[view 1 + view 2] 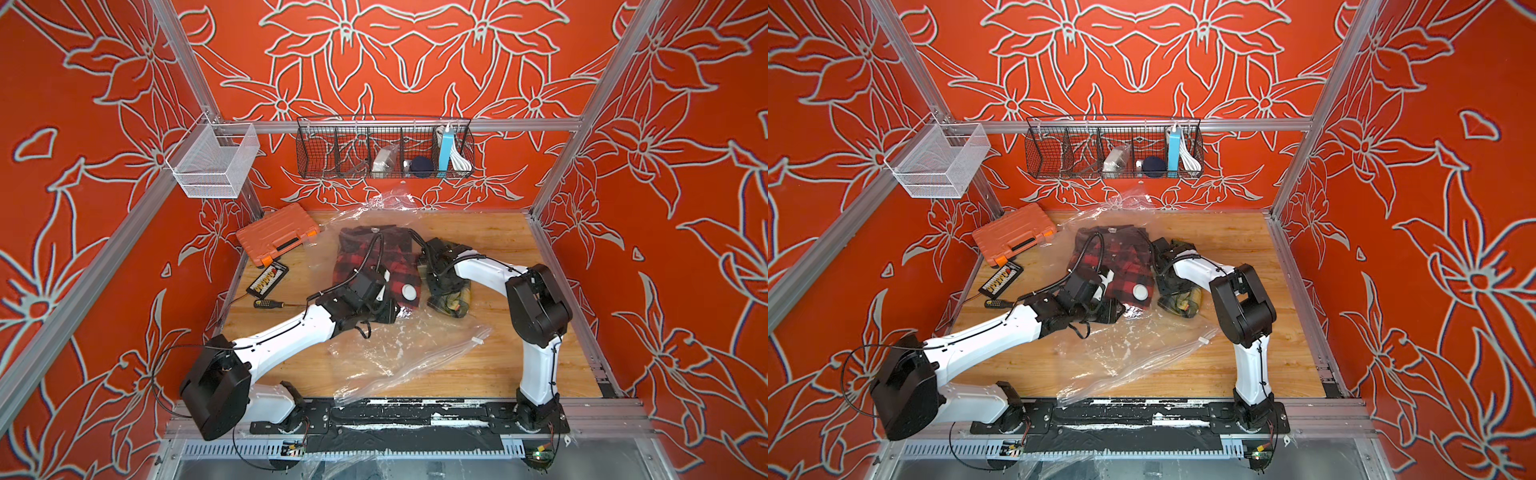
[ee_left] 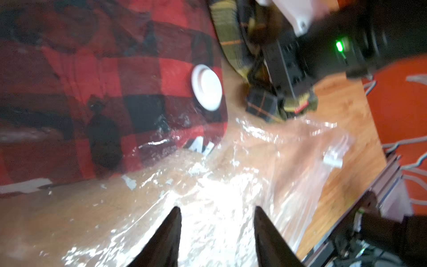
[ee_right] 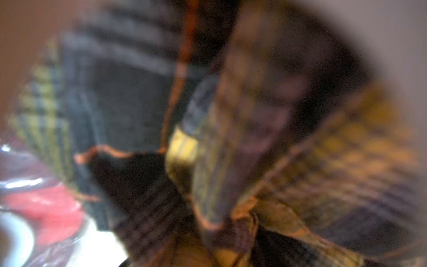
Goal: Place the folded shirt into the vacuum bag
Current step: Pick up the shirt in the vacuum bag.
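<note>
Near the middle of the bench (image 1: 498, 365), the left gripper (image 2: 216, 209) hangs low over the vacuum bag (image 1: 395, 353). Its two dark fingers stand apart, with only crinkled plastic below them and nothing held.

The bag lies slantwise from the far edge to the near edge. Its zip strip runs along the near right side and carries the small white clip (image 1: 478, 340). A folded red checked shirt (image 1: 399, 257) shows through the plastic in the far half of the bag. The white valve cap (image 1: 408, 292) sits over that shirt's near right corner.

Just right of the cap, the right gripper (image 1: 445, 289) is down on a bunched olive checked shirt (image 1: 457, 302), which lies at the bag's right side. The right wrist view is filled with blurred cloth, so I cannot tell whether the jaws are closed on it.

An orange case (image 1: 276, 235) sits at the far left corner. A black bit rack (image 1: 268, 279) and a screwdriver (image 1: 270, 304) lie along the left edge.
</note>
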